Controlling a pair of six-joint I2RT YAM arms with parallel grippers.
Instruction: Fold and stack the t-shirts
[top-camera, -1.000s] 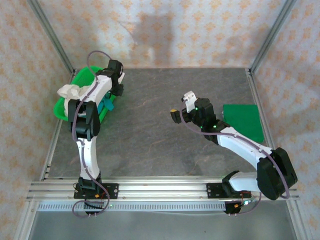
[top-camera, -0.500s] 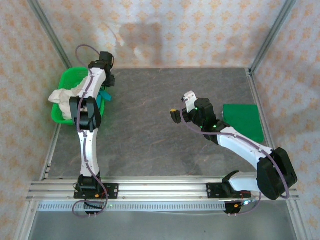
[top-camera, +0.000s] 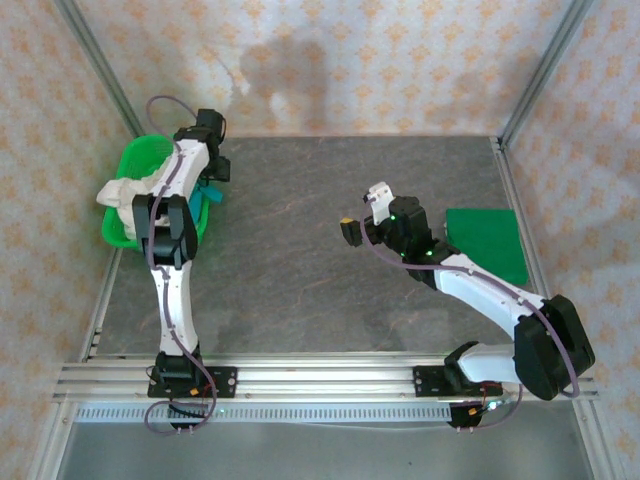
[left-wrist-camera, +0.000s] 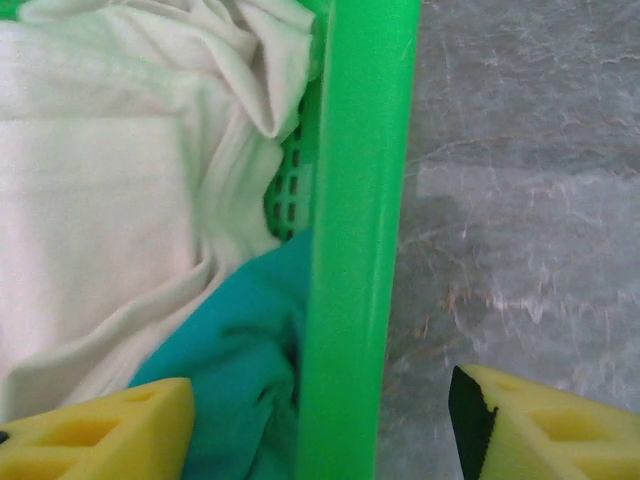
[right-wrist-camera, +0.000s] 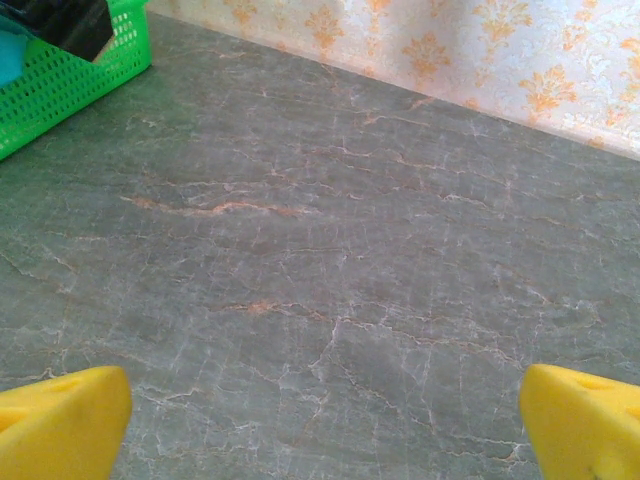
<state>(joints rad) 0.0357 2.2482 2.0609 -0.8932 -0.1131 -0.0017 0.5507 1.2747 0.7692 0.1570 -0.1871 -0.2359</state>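
Two white robot arms are standing at the near edge of a grey stone-patterned table (top-camera: 290, 270), seen from above. The right arm is reaching toward the middle of the table, and the right gripper (top-camera: 362, 213) is hovering over bare tabletop with its fingers spread wide apart, holding nothing; in its wrist view the two yellow pads (right-wrist-camera: 60, 415) are sitting at opposite lower corners with only grey surface between them. Just beside that arm, toward the right edge, a flat green mat (top-camera: 485, 243) is lying on the table. Farther back on the left, the left arm is stretching up to a green basket (top-camera: 128, 165) at the far left edge of the table. The left gripper (left-wrist-camera: 320, 425) is hanging over the basket's right wall with its fingers apart and gripping nothing: one yellow pad is sitting over the inside of the basket, the other over the table outside, with the green rim (left-wrist-camera: 360, 200) running between them. The cream t-shirts (left-wrist-camera: 100, 200) are lying crumpled inside the basket, one spilling over its left rim in the overhead view. A teal t-shirt (left-wrist-camera: 230, 380) is bunching against the inside of the basket wall, beneath the cream fabric and just beside the inner pad.
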